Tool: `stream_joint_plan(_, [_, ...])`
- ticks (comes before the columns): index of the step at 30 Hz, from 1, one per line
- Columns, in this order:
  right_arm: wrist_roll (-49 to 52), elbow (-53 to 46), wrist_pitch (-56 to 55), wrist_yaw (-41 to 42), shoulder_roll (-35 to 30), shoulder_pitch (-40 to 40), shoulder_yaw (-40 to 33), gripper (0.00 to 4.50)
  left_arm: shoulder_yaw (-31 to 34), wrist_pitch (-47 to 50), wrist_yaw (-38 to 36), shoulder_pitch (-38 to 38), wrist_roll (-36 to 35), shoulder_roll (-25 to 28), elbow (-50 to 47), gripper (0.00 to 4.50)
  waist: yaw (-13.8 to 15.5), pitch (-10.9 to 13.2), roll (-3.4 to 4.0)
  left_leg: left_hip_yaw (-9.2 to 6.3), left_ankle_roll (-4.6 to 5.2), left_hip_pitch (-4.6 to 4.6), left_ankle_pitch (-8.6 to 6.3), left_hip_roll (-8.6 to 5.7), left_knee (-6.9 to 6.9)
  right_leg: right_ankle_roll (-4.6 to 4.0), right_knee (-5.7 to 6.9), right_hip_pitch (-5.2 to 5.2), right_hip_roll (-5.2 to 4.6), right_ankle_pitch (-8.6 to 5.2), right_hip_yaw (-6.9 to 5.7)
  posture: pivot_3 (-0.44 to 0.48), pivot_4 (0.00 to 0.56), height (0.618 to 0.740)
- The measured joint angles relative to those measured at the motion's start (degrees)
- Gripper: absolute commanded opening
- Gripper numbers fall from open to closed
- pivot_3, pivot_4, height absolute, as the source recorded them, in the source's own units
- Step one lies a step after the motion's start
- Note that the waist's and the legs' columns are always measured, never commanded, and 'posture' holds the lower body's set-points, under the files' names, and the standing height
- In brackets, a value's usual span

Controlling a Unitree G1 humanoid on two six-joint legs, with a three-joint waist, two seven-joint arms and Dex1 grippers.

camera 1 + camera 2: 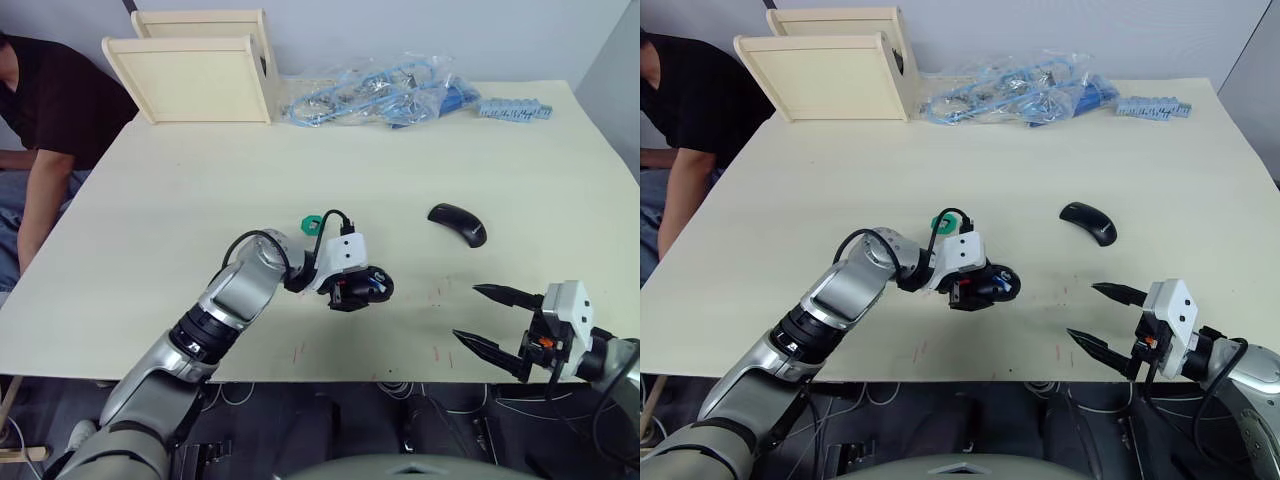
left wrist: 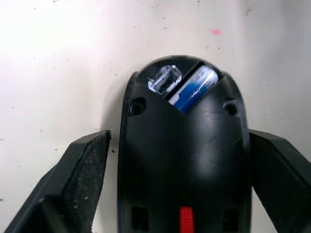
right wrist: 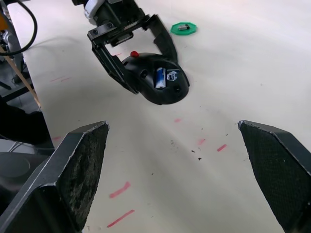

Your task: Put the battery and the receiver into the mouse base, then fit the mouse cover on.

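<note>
Table [image 1: 180, 200], cream and pen-marked, carries wooden trays at its far left corner. Left gripper [image 1: 358, 287], fingers spread, straddles the mouse base [image 3: 158, 85] near the front edge, the battery [image 2: 194, 89] seated inside. Right gripper [image 1: 487, 320] hovers spread at the front right. The mouse cover [image 1: 458, 223] lies mid-right.

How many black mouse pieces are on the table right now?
2. The mouse base sits between the left gripper's jaws, battery inside. The mouse cover lies apart, farther back on the robot's right.
</note>
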Motion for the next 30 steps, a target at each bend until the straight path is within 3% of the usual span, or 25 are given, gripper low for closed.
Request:
stream_joint_plan(9, [-4.1,3.2,-6.7,-0.7,2.7,-0.2,0.8,4.50,15.9,2.5,0.1,9.7,-10.8,6.4,-9.0,4.46,-0.5,0.4,0.02,0.03,0.00,0.00,0.00,0.06,0.00,-0.01,0.07,-0.10,0.00,0.00,0.06,0.000,0.150,0.740])
stream_joint_plan(16, [-2.3,11.2,-12.7,2.5,5.4,-2.6,0.2,4.50,34.5,4.3,2.0,23.8,-20.6,10.2,-13.5,4.46,-0.3,0.6,0.05,0.06,-0.01,-0.01,0.00,0.26,-0.01,-0.02,0.06,-0.13,-0.05,0.01,0.08,0.000,0.150,0.740])
stream_joint_plan(24, [0.7,18.7,-15.0,8.5,3.8,-5.5,-2.3,4.50,43.9,7.4,10.5,27.8,-25.4,8.2,-15.2,4.46,-0.3,0.7,0.03,0.06,-0.01,0.01,0.00,0.27,-0.02,-0.04,0.08,-0.13,-0.03,0.01,0.08,0.000,0.150,0.740])
stream_joint_plan(30, [3.3,19.4,-14.1,10.0,2.3,-7.3,-3.5,4.50,44.9,9.1,21.6,25.9,-25.8,3.4,-14.4,4.46,-0.3,0.7,0.01,0.06,-0.02,0.02,0.00,0.25,-0.02,-0.03,0.09,-0.12,-0.03,0.02,0.10,0.000,0.150,0.740])
